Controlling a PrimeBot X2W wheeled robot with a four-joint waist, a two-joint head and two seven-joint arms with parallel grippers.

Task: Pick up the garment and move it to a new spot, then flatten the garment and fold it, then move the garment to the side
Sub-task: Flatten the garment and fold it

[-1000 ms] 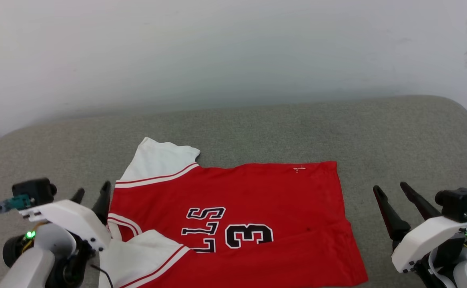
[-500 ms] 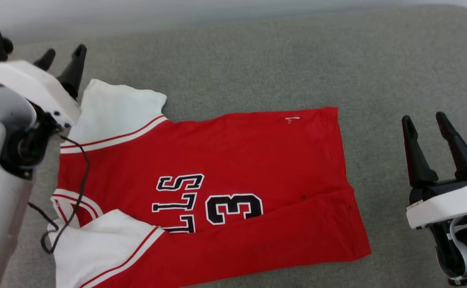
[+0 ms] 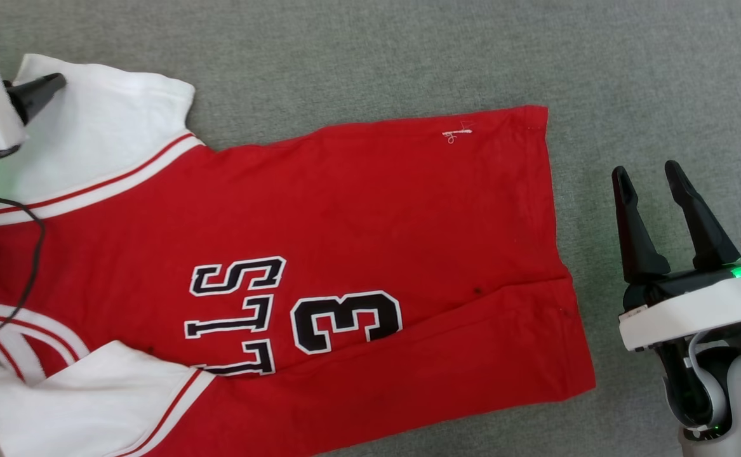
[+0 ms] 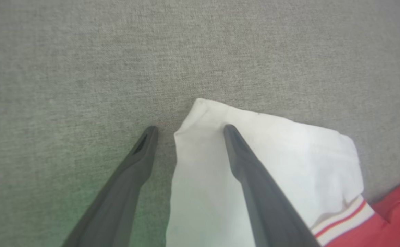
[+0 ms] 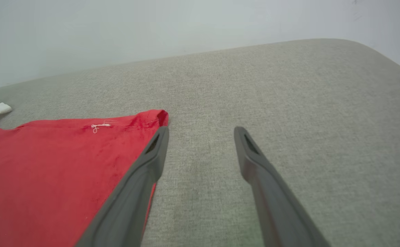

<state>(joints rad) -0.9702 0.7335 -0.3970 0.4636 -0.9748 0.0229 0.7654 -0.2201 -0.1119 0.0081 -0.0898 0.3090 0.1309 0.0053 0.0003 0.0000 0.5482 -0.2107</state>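
Garment (image 3: pixel 345 209): flat on grey cushion (image 3: pixel 408 57), front up, long axis left-right; collar end left, hem (image 3: pixel 560 254) right.
Near sleeve (image 3: pixel 91 400): folded over the chest, unflattened.
Right gripper (image 3: pixel 644 169): released, fingers spread, empty, just right of hem.
Left gripper (image 4: pixel 190 127): released, astride far sleeve (image 4: pixel 271 154) edge; nearer arm for that sleeve, judged next grasp.

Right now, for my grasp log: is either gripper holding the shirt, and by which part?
Nothing is held: left gripper open astride the sleeve edge, right gripper open beside the shirt hem.
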